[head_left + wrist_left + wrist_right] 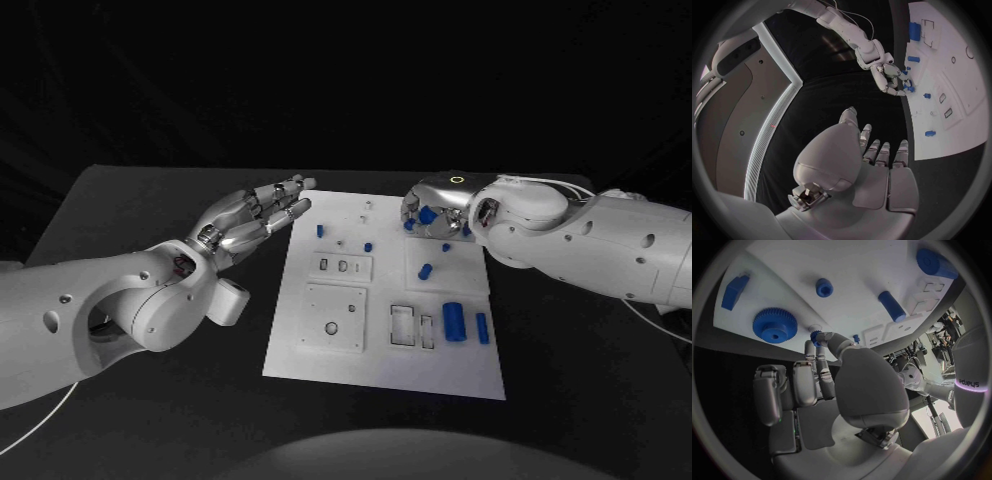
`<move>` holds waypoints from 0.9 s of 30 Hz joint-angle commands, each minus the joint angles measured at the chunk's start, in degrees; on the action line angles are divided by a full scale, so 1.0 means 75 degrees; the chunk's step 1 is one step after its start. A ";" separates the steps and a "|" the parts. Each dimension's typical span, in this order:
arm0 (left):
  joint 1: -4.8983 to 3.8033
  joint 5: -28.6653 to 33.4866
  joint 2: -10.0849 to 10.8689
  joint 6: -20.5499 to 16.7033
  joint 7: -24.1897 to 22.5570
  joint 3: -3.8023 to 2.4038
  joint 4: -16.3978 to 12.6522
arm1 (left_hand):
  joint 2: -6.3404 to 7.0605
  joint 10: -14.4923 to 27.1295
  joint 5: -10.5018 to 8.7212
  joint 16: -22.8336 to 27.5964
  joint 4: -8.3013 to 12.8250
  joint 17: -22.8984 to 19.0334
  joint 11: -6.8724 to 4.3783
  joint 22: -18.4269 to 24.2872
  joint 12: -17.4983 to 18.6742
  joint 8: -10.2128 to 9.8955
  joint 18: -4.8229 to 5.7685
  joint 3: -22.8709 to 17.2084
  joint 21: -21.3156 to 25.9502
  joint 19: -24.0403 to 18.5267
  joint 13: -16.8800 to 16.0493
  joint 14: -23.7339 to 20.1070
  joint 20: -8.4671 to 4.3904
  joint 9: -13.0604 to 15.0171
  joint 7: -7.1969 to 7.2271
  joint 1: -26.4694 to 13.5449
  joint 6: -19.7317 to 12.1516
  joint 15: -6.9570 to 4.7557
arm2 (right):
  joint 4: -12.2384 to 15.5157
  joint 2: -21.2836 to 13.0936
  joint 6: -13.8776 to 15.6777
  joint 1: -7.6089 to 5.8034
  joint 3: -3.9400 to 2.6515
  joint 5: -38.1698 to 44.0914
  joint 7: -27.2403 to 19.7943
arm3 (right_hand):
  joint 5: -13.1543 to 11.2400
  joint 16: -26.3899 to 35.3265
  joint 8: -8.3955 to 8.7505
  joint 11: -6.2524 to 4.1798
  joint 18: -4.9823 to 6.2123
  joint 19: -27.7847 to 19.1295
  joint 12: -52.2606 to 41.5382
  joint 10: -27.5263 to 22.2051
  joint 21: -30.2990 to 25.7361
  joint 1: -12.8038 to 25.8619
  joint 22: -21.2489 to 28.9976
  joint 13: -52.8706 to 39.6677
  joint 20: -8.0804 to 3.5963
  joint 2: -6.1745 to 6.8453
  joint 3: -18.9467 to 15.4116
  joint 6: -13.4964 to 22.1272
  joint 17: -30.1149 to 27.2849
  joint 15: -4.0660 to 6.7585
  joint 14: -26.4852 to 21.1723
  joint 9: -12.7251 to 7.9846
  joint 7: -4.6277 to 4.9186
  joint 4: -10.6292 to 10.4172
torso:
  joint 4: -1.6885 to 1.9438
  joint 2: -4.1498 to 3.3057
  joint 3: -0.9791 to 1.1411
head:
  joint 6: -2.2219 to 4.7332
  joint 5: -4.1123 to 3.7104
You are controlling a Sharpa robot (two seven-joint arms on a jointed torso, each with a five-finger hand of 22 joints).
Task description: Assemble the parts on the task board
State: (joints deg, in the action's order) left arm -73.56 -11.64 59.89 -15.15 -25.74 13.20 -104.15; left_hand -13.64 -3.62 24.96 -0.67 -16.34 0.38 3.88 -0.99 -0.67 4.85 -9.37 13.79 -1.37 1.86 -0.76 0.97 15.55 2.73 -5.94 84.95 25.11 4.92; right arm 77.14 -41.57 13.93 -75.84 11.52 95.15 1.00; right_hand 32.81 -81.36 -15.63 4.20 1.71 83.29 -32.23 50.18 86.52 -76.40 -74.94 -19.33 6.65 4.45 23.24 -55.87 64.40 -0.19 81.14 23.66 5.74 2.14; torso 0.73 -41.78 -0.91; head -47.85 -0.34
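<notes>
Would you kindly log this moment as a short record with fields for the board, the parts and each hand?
surface: black table
task board: white plate in the middle of the table
parts: small blue pieces on the board, including a blue gear and a blue cylinder
left hand: fingers spread, holds nothing, at the board's left edge
right hand: over the board's far right corner, pinches a small blue part at its fingertips
</notes>
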 commanded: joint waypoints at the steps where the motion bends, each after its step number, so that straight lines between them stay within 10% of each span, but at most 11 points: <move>1: -0.0010 -0.0041 0.0007 0.0099 -0.0008 -0.0005 -0.0005 | -0.0010 -0.0040 0.0051 -0.0039 0.0018 0.0012 0.0046 -0.0011 -0.0029 0.0043 -0.0136 -0.0050 -0.0053 0.0012 -0.0013 0.0006 0.0051 0.0009 -0.0014 0.0101 0.0072 0.0043 | 0.0092 0.0005 0.0225 -0.0065 -0.0008 -0.0250 -0.0139 | -0.0013 0.0053 -0.0026 0.0026 0.0047 -0.0025 -0.0002 0.0075 -0.0041 0.0039 -0.1103 0.0007 -0.0002 -0.0085 -0.0046 -0.0035 -0.0030 -0.0015 -0.0043 0.0090 0.0015 0.0006 | 0.0003 0.0004 -0.0011 | 0.0018 0.0012; 27: -0.0020 -0.0041 -0.0120 0.0055 0.0018 -0.0010 0.0141 | -0.0005 -0.0103 0.0134 -0.0081 0.0054 0.0026 0.0083 -0.0025 -0.0037 0.0082 -0.0134 -0.0103 -0.0083 0.0048 -0.0022 0.0043 0.0080 0.0016 -0.0044 0.0231 0.0155 0.0063 | -0.1524 0.1639 -0.0256 -0.0257 -0.0102 -0.0494 0.0116 | -0.0242 0.0165 0.0031 0.0052 0.0082 -0.0146 0.0185 0.0189 -0.0124 0.0061 -0.0994 0.0095 0.0032 -0.0090 -0.0071 0.0090 -0.0262 -0.0050 -0.0139 0.0196 0.0061 0.0016 | 0.0084 -0.0020 -0.0008 | 0.0034 0.0045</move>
State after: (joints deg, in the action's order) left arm -73.60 -11.65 59.17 -15.18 -25.12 13.18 -103.07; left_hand -13.77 -4.14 25.63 -0.98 -15.86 0.51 4.40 -1.09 -0.67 5.17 -9.37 13.31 -1.78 2.06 -0.85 1.17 15.74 2.76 -6.33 86.20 25.91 5.12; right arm 66.13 -29.54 12.98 -77.84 10.77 91.50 1.24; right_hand 31.25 -80.36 -15.65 4.51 1.71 82.47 -31.02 51.11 85.84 -76.08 -74.92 -18.66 6.86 4.15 22.92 -55.44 62.50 -0.50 80.43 24.47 6.09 2.13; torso 1.33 -41.94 -0.90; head -47.63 0.09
